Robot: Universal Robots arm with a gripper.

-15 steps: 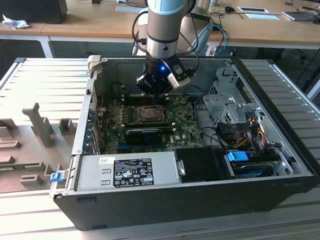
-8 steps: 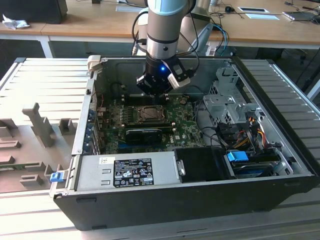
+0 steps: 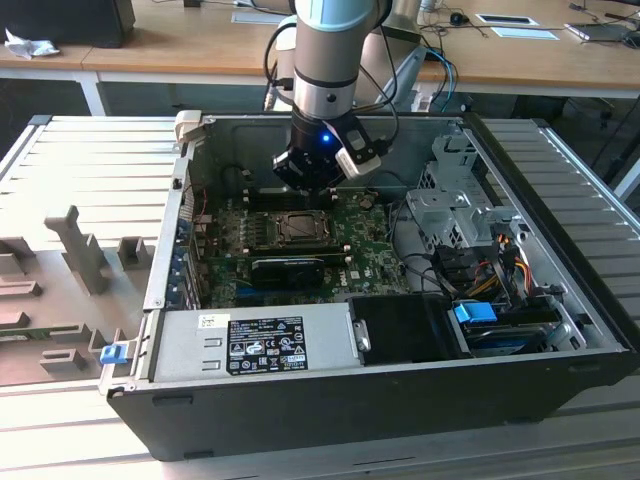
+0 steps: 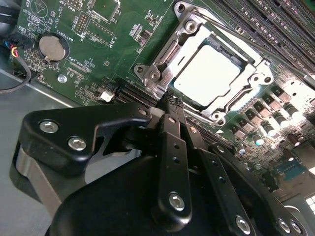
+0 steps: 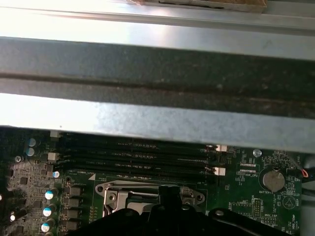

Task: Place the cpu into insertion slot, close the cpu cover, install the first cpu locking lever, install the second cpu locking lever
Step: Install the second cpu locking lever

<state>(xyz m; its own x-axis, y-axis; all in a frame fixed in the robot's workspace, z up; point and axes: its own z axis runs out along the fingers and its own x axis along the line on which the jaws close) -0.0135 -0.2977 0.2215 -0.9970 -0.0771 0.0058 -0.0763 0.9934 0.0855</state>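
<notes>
open computer case surrounds the gripper, pressed together just beside the cpu cover.

Little reads clean enough to quote. Power supply carries a black label with white print and a small white sticker, both too small to make out. In both wrist views the motherboard has white silkscreen lettering around the coin battery and connectors, little of it legible beyond "BATTERY".
</notes>
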